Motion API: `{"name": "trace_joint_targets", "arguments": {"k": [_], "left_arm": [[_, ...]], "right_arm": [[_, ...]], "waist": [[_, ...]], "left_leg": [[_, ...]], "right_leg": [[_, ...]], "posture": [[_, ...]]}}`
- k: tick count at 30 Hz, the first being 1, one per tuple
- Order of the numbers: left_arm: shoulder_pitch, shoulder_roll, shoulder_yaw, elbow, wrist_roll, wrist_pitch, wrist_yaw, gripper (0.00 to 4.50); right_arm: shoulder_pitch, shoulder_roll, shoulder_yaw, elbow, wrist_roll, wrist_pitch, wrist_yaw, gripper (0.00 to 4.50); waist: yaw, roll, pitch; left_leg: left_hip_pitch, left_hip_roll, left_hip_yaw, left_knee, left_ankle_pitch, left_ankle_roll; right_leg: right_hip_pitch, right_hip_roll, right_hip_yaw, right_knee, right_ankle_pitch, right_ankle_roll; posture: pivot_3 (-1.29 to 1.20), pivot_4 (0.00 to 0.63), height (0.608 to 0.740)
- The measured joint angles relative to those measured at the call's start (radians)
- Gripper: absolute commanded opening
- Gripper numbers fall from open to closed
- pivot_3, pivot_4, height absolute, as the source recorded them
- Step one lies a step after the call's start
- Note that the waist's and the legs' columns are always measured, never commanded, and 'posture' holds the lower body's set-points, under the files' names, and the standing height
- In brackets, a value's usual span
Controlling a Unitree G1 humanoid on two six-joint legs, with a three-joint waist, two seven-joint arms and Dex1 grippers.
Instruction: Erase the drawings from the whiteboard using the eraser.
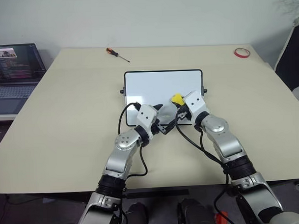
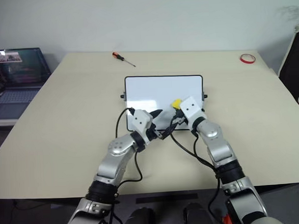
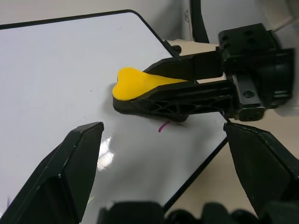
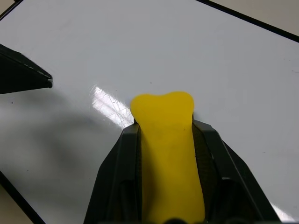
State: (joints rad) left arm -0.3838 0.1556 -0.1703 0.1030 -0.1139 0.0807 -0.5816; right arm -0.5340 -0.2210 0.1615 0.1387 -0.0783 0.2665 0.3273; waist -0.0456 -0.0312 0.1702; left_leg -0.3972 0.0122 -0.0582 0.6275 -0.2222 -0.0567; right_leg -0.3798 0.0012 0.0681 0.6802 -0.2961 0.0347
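Yellow eraser (image 4: 166, 154): clamped between the two fingers of the right gripper (image 1: 181, 105), pressed on the whiteboard (image 1: 158, 84) near its near right corner.
Whiteboard: glossy white, black frame, side knobs, flat at the middle of a beige table (image 1: 66, 120). No brand or writing readable on it.
Drawings: one small red stroke (image 3: 164, 126) just beside the eraser; others cannot be made out.
Left gripper (image 3: 163, 158): fingers spread apart, holding nothing, over the board's near edge.
Laptop (image 1: 15, 67): far left, screen text too small to read.
Screwdriver (image 1: 117, 54): far edge of the table.
Red tape ring (image 1: 241, 52): far right corner.
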Motion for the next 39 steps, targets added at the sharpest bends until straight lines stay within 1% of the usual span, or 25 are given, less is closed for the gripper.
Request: {"name": "trace_joint_targets", "arguments": {"k": [5,10,15,18,24,27,34,39], "left_arm": [[0.075,0.037,0.002,-0.079,0.0,0.021,0.003,4.5],[0.18,0.06,0.02,-0.167,-0.002,0.047,0.018,4.5],[0.235,0.064,0.014,-0.193,-0.002,0.059,0.023,4.5],[0.249,0.065,0.009,-0.214,-0.002,0.062,0.024,4.5],[0.265,0.078,0.007,-0.219,-0.001,0.063,0.025,4.5],[0.264,0.082,0.009,-0.219,-0.001,0.063,0.026,4.5],[0.26,0.08,0.01,-0.219,-0.001,0.063,0.037,4.5],[0.24,0.071,0.006,-0.217,0.0,0.065,0.047,4.5]], "right_arm": [[0.073,-0.035,-0.067,-0.108,0.063,0.069,0.028,1.15],[0.176,-0.116,-0.137,-0.291,0.139,0.138,0.09,1.15],[0.292,-0.2,-0.186,-0.376,0.173,0.138,0.137,1.15],[0.38,-0.236,-0.193,-0.421,0.181,0.129,0.169,1.15],[0.499,-0.28,-0.21,-0.492,0.201,0.072,0.221,1.15],[0.52,-0.284,-0.21,-0.492,0.201,0.062,0.224,1.15],[0.504,-0.289,-0.21,-0.486,0.196,0.027,0.225,1.15],[0.416,-0.268,-0.199,-0.438,0.169,-0.021,0.198,1.15]], "waist": [[0.011,0.0,0.001],[0.013,0.001,0.001],[0.013,0.0,0.001],[0.014,0.0,0.001],[0.012,0.0,0.002],[0.013,0.0,0.002],[0.014,0.0,0.002],[0.013,0.0,0.002]], "left_leg": [[-0.001,0.0,-0.001,0.0,0.0,0.0],[-0.003,0.0,0.0,-0.001,0.0,0.0],[-0.003,0.0,0.001,-0.001,0.0,0.0],[-0.003,0.0,0.001,-0.001,0.0,0.0],[-0.002,0.0,0.002,-0.001,0.0,0.0],[-0.002,0.0,0.002,-0.001,0.0,0.0],[-0.002,0.0,0.002,-0.001,0.0,0.0],[-0.002,0.0,0.002,-0.001,0.0,0.0]], "right_leg": [[-0.001,-0.001,0.0,-0.001,0.0,0.0],[-0.003,-0.001,0.0,-0.001,0.0,0.0],[-0.003,-0.001,0.0,-0.001,-0.001,0.001],[-0.003,-0.001,0.001,-0.001,-0.003,0.005],[-0.003,0.0,0.001,-0.001,-0.004,0.006],[-0.003,-0.001,0.001,-0.001,-0.004,0.006],[-0.003,-0.001,0.001,-0.001,-0.004,0.006],[-0.003,0.0,0.001,-0.001,-0.004,0.006]], "posture": [[0.0,0.15,0.74],[0.0,0.15,0.74],[0.0,0.15,0.74],[0.0,0.15,0.74],[0.0,0.15,0.74],[0.0,0.15,0.74],[0.0,0.15,0.74],[0.0,0.15,0.74]]}}
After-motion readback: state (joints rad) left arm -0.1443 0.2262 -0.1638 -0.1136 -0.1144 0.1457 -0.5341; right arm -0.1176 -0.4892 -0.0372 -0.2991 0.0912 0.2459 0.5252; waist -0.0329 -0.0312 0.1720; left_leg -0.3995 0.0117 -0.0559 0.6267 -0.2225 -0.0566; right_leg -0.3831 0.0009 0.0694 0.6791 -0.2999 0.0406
